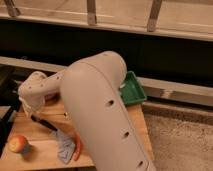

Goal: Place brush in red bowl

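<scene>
Left of centre, the gripper (31, 113) is clamped on the slim black brush (46, 124) above the wooden table (40, 159). A round apple (18, 144) sits lower left.

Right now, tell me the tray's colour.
The tray is green, camera view; the gripper sits low at the left.

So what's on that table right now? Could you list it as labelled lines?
Gripper: shut, low over the wooden table's left side
Brush: black handle slanting away from the gripper; whether held, cannot tell
Red bowl: not in view
Apple: front left corner
Carrot: front, beside a grey cloth-like item
Green tray: far right edge, behind the arm
</scene>
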Motion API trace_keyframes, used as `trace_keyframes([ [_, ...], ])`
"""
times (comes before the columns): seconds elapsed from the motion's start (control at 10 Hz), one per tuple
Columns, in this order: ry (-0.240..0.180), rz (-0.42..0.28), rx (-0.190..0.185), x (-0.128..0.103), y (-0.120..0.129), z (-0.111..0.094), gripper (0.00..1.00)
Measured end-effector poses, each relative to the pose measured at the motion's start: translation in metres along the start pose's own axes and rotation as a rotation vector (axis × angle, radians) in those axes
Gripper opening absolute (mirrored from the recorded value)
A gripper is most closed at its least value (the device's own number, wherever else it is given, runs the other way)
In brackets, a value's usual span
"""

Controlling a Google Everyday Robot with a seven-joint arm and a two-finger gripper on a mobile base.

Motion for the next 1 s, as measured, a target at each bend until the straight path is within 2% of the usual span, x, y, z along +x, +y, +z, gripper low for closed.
trace_keyframes([
  [0.2,-0.046,0.033,0.034,-0.01,-0.029,-0.023,0.0],
  [0.5,-0.088,0.096,0.089,-0.019,-0.061,-0.051,0.0],
  [0.8,-0.137,0.189,0.106,-0.028,-0.093,-0.063,0.0],
  [1.0,-0.152,0.258,0.132,-0.037,-0.121,-0.069,0.0],
])
